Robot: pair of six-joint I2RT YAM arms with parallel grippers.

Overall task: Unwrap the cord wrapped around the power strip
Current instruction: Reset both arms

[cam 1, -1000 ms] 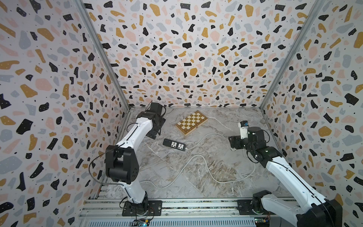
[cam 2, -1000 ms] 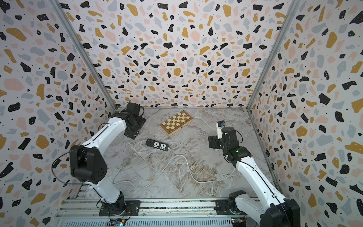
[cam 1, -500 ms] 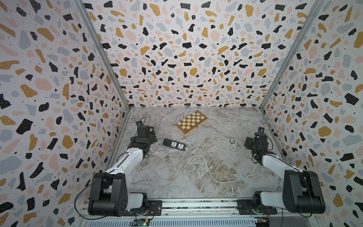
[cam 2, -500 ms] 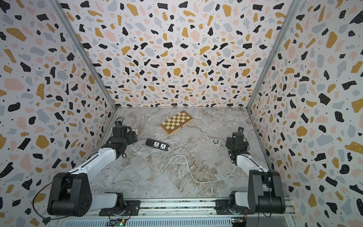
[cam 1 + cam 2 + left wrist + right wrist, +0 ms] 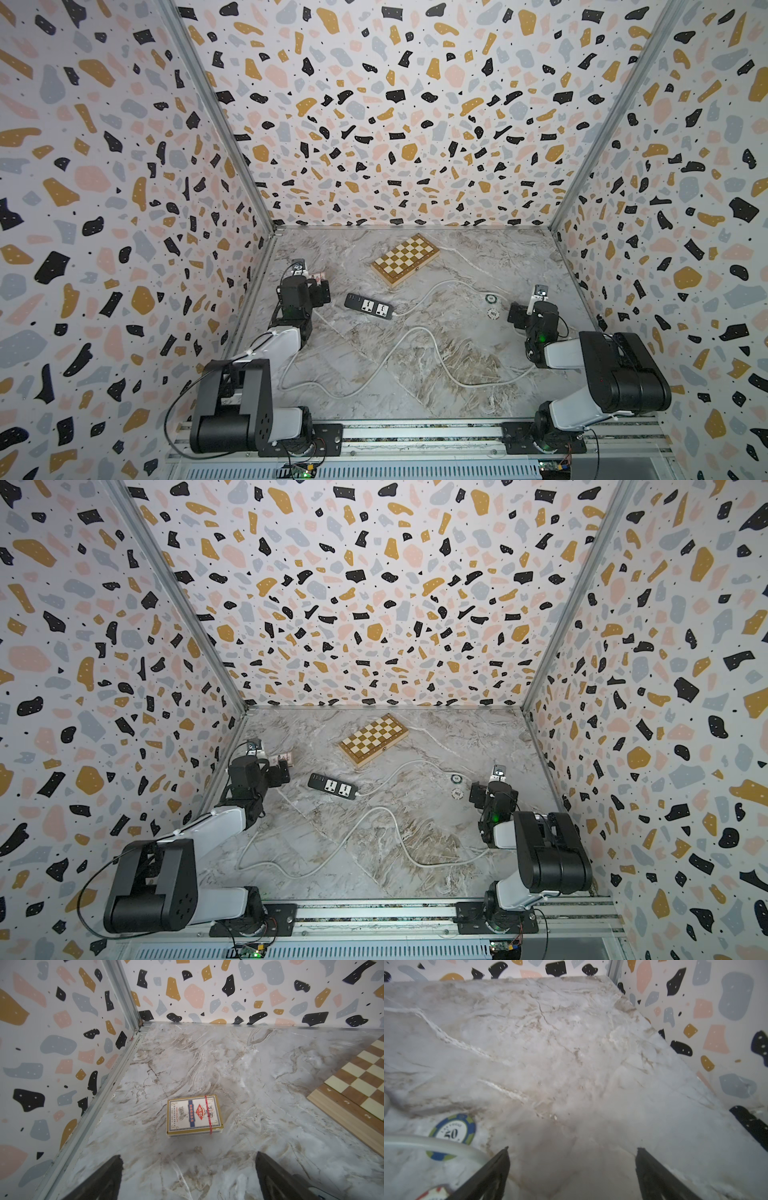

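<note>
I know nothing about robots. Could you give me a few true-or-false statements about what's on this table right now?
1. The cord joins the power strip. True.
2. It is wound around the strip. False: it trails loose over the table.
3. The left end effector and right end effector are open and empty. True.
4. The chessboard touches the strip. False: they lie apart.
</note>
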